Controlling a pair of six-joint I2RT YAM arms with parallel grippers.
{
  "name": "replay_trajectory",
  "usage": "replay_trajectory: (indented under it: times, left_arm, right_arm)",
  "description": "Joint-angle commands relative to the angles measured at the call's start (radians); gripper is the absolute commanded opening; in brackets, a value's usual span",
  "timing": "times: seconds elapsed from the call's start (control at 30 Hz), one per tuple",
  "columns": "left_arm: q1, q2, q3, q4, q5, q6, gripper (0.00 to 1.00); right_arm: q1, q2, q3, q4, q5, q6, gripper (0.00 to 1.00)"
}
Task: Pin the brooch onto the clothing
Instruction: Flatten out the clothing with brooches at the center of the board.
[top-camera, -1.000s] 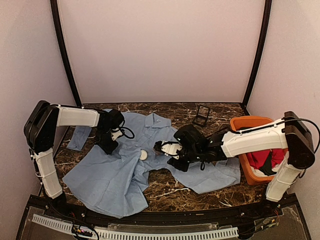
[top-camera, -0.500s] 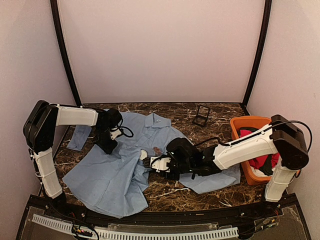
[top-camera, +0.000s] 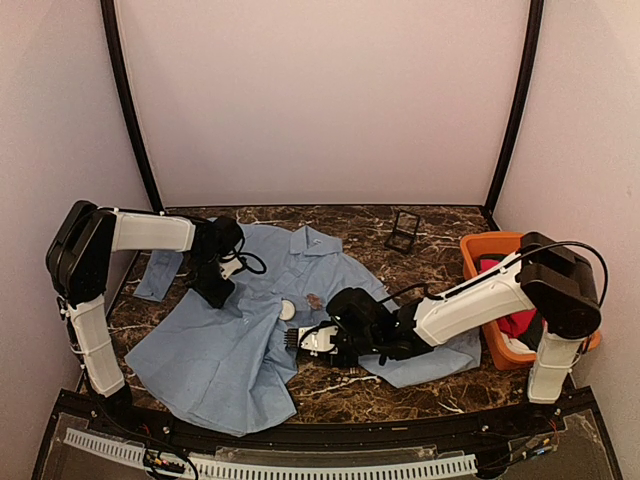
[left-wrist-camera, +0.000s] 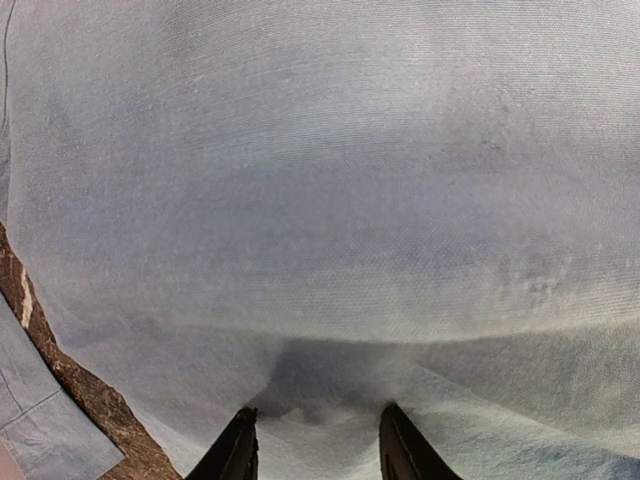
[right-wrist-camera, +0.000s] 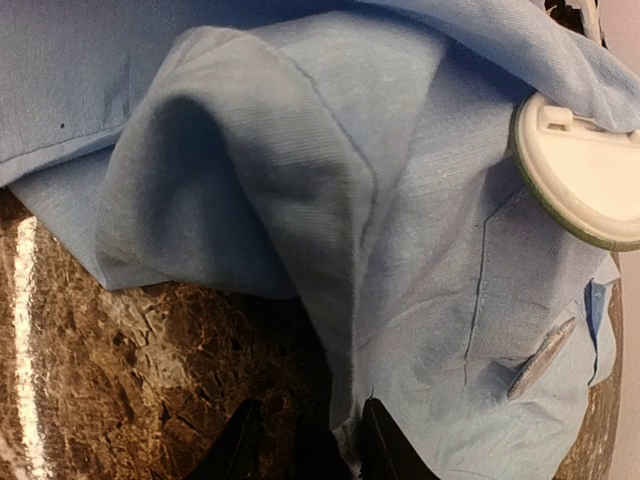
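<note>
The clothing, a light blue shirt (top-camera: 220, 360), lies spread open on the marble table. The brooch (top-camera: 287, 310), a round white disc, rests on the shirt near its front opening, back side up with its pin bar showing (right-wrist-camera: 585, 180). My left gripper (top-camera: 213, 290) presses down on the shirt's upper left part. Its fingers stand apart with puckered cloth (left-wrist-camera: 320, 200) between them (left-wrist-camera: 318, 445). My right gripper (top-camera: 293, 338) is low at the shirt's front hem, just short of the brooch. It is open (right-wrist-camera: 305, 440), and a raised fold of the shirt's edge (right-wrist-camera: 300, 150) runs between its fingers.
An orange basket (top-camera: 490, 245) holding a red garment (top-camera: 520, 320) stands at the right edge. A small black stand (top-camera: 404, 232) sits at the back. Bare marble (top-camera: 340, 385) shows in front of the shirt. A flat oval button (right-wrist-camera: 540, 362) lies just right of the brooch.
The right arm has swung left and nearer, from the shirt's middle down to its front hem. The brooch and the left arm have stayed in place.
</note>
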Motion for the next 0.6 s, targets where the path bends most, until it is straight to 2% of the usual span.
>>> replay_trajectory:
  times: [0.0, 0.1, 0.2, 0.3, 0.57]
  left_arm:
    - [0.005, -0.018, -0.002, -0.003, 0.025, 0.005, 0.42]
    - [0.005, -0.018, -0.002, -0.004, 0.024, 0.006, 0.42]
    - [0.005, -0.018, -0.003, -0.005, 0.022, 0.006, 0.42]
    - [0.006, -0.018, -0.004, -0.006, 0.018, 0.007, 0.42]
    - [0.007, -0.014, -0.005, -0.011, -0.012, 0.01, 0.39]
  right_arm:
    - [0.012, 0.024, 0.026, 0.024, 0.0, -0.008, 0.26]
    - [0.012, 0.025, 0.028, 0.024, 0.073, -0.013, 0.0]
    - [0.008, 0.014, 0.015, 0.029, 0.188, -0.046, 0.0]
    - [-0.003, -0.022, -0.012, 0.03, 0.235, -0.077, 0.0]
    - [-0.121, -0.168, -0.09, -0.015, 0.239, -0.107, 0.0]
